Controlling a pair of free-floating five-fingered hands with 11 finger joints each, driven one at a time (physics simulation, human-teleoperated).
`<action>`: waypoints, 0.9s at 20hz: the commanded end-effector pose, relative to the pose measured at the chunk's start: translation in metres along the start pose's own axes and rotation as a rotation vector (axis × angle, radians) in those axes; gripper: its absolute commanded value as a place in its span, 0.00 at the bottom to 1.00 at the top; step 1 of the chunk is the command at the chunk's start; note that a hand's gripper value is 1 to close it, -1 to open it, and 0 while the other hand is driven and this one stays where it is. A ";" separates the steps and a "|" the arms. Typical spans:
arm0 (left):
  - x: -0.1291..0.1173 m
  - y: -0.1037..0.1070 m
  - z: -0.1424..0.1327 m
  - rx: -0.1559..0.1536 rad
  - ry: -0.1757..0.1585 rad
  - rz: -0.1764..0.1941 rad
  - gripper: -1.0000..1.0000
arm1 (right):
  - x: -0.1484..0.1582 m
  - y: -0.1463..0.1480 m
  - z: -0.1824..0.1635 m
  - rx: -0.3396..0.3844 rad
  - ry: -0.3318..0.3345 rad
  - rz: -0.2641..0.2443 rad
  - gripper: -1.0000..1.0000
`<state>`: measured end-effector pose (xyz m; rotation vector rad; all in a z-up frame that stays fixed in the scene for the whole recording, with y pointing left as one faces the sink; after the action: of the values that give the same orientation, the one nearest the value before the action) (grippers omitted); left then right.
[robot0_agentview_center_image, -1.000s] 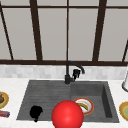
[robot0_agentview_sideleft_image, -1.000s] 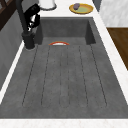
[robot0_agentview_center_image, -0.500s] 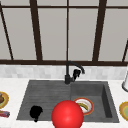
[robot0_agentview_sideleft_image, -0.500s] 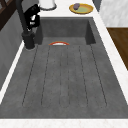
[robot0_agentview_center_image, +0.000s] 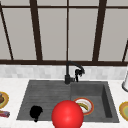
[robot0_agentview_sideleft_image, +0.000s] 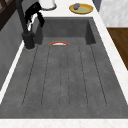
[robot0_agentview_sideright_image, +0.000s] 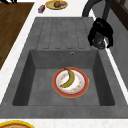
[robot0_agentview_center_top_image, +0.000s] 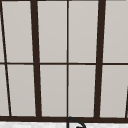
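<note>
Red and smooth, the ball (robot0_agentview_center_image: 67, 114) is looking light but slippery, best cupped round its widest girth; the left hand (robot0_agentview_center_image: 35, 112) is hovering near it, seemingly curled and empty.

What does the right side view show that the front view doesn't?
The right side view shows more of the banana lying on the red-rimmed plate, and alone shows the basin's drain. The front view alone shows a red ball, and it shows more of the window and the left hand over the drainboard's front. Both share the faucet, the sink and that plate.
</note>
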<state>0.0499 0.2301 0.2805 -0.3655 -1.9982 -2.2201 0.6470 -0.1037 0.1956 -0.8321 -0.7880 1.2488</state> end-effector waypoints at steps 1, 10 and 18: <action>0.000 0.000 0.000 0.000 0.000 0.000 0.50 | 0.000 0.001 -0.001 0.087 0.031 0.141 0.00; 0.000 0.000 0.000 0.000 0.000 0.000 0.50 | 0.027 0.017 -0.011 0.222 0.067 0.201 0.00; 0.000 0.000 0.000 0.000 0.000 0.000 0.50 | 0.038 0.019 -0.038 0.131 0.095 0.224 1.00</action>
<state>0.0499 0.2301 0.2805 -0.3655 -1.9982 -2.2201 0.6745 -0.0760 0.1744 -0.9678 -0.5906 1.3433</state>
